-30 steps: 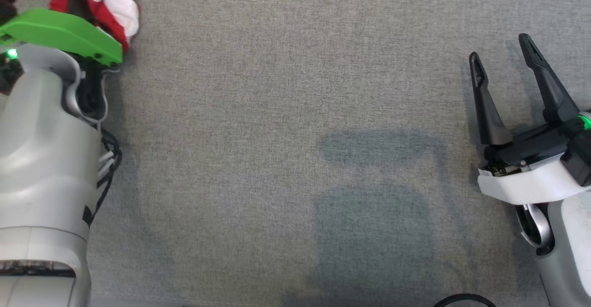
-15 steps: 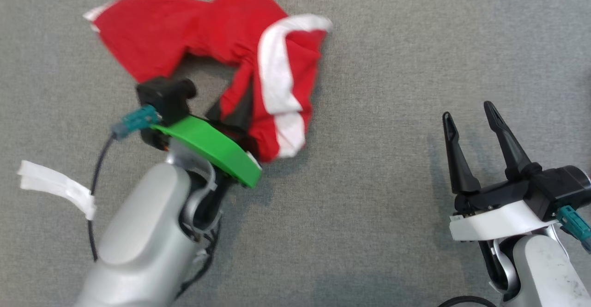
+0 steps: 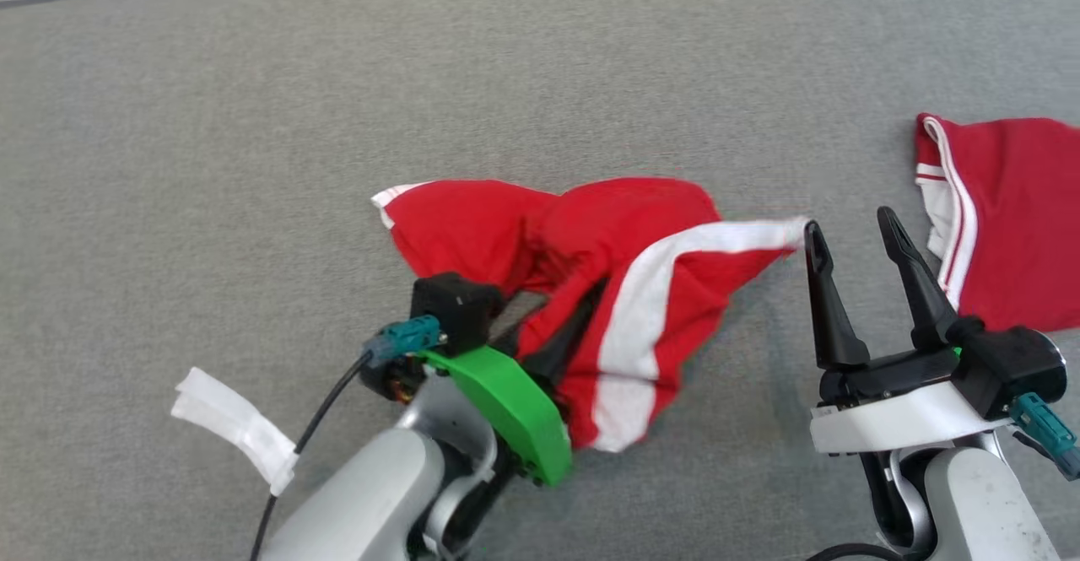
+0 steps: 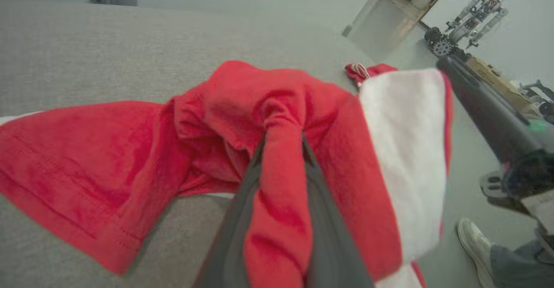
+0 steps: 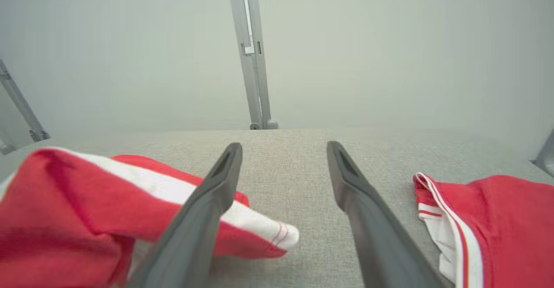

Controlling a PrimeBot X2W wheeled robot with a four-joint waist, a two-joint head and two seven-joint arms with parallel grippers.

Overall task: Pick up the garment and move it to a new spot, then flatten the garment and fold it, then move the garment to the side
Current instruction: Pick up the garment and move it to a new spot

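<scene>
One crumpled red garment (image 3: 582, 228), white-striped

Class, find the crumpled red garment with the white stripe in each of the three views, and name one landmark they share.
Head view: the crumpled red garment at centre, held up over the grey surface.
Left wrist view: the garment spans the middle, a fold pinched in the left gripper.
Right wrist view: the garment at lower left.
Shared landmark: the second red garment, right of centre in each view.
</scene>
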